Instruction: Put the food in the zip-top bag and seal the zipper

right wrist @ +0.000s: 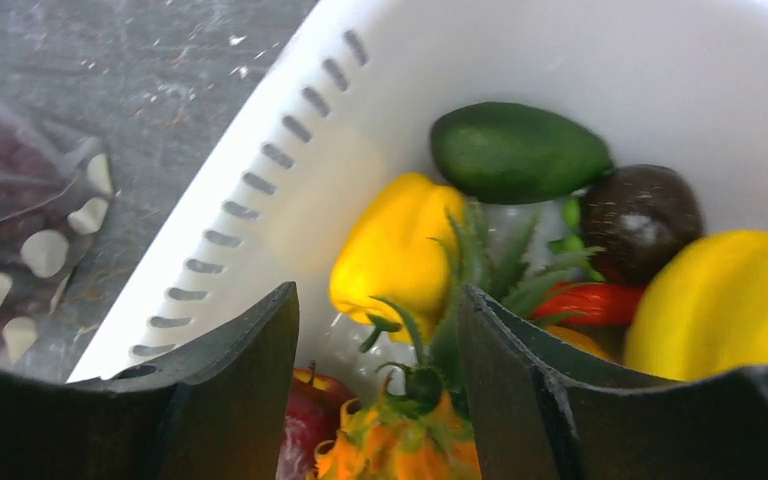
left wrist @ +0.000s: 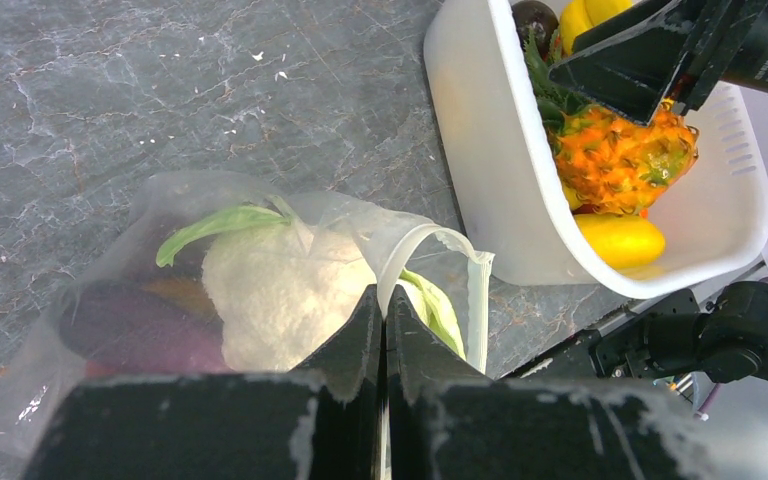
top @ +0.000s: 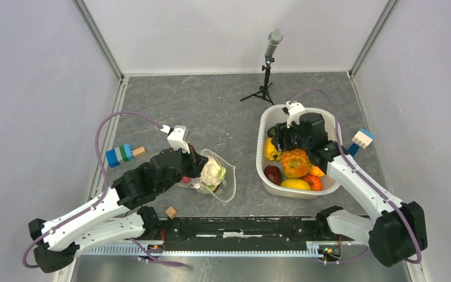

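Observation:
The clear zip-top bag (top: 228, 176) lies left of centre, its mouth toward the basket. It holds a white cauliflower (top: 211, 172) and a purple piece (left wrist: 130, 330). My left gripper (top: 197, 164) is shut on the bag's mouth rim (left wrist: 410, 245), with plastic pinched between the fingers. The white zipper (left wrist: 477, 300) hangs open beside it. My right gripper (top: 288, 144) is open inside the white basket (top: 264, 126), its fingers either side of the leafy top of the orange pineapple (right wrist: 400, 450). A yellow pepper (right wrist: 395, 245), green fruit (right wrist: 520, 150), dark fruit (right wrist: 640, 215) and red apple (right wrist: 305, 410) lie around it.
A microphone on a small tripod (top: 267, 70) stands behind the basket. Blue-green blocks (top: 120, 154) lie far left, a white-blue block (top: 361, 140) right of the basket, and a small wooden cube (top: 170, 211) near the front rail (top: 241, 226).

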Motion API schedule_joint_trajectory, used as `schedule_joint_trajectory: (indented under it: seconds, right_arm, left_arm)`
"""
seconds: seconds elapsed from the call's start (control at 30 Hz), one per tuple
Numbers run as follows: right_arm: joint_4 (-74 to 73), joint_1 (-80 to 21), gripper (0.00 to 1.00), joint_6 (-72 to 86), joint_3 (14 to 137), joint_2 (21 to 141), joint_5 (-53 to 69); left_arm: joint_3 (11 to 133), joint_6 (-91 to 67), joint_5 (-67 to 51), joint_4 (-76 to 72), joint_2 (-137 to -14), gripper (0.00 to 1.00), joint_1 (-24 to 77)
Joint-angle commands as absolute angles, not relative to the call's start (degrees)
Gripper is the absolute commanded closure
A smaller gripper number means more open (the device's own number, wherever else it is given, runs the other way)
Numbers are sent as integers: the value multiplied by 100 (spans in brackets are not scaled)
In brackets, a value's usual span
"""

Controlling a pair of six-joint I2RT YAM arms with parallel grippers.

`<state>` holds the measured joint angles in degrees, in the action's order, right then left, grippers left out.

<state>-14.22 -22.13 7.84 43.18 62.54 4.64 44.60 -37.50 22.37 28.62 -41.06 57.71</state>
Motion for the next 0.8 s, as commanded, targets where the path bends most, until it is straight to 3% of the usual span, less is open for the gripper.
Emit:
schedule_joint_trajectory:
  seconds: [0.0, 0.13, 0.3, 0.43, 0.77]
  right_arm:
    - [-1233, -2280, 38, 647, 4544, 6528, 1750]
    - [-1554, -2485, 42, 236, 4540, 6746, 1887]
    - [-1902, -2582, 26, -607, 4619, 7120, 1024]
    - [-2000, -2584, 19, -1331, 4913, 7591, 896]
    - [-2734, -2577, 18, -1097, 5614, 9080, 215]
  left_arm:
    - [4468, -3736, 2332, 2602, -4112, 98, 5745]
    - [4465, -3744, 2330, 2584, -4122, 98, 5740]
    - [4474, -3735, 2287, 2550, -4167, 98, 5739]
    - [4487, -3732, 2228, 2516, -4240, 98, 5739]
    - [4468, -3700, 2250, 2619, -4117, 98, 5730]
